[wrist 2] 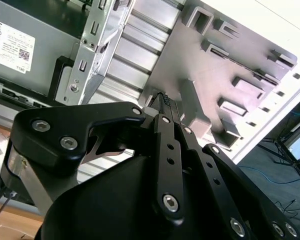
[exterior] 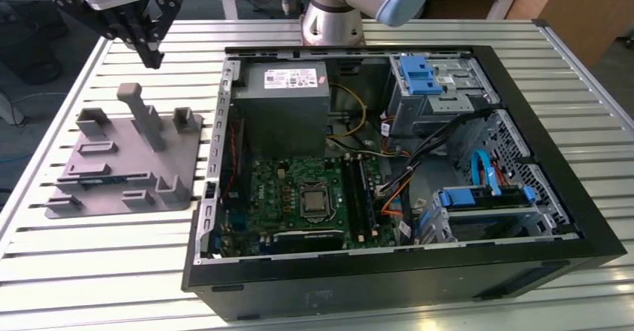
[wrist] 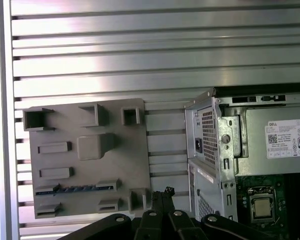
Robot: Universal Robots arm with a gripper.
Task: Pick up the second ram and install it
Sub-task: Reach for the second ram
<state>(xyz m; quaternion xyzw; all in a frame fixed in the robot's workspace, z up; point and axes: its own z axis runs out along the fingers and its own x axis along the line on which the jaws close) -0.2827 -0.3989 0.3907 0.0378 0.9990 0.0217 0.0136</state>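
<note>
Slatted aluminium counter [exterior: 99, 257] carries an open computer case [exterior: 396, 271] and, on the exterior view's left, a grey tray [exterior: 124, 149] whose slot holds the second ram [wrist: 75, 189] on edge, likely for gripping from above; the pincer [exterior: 154, 58] hangs well above it, pinched together and empty.

A white printed label [wrist 2: 7, 45] is carried on the power supply [wrist 2: 50, 20], near the gripper [wrist 2: 165, 100]; its small print cannot be made out.
</note>
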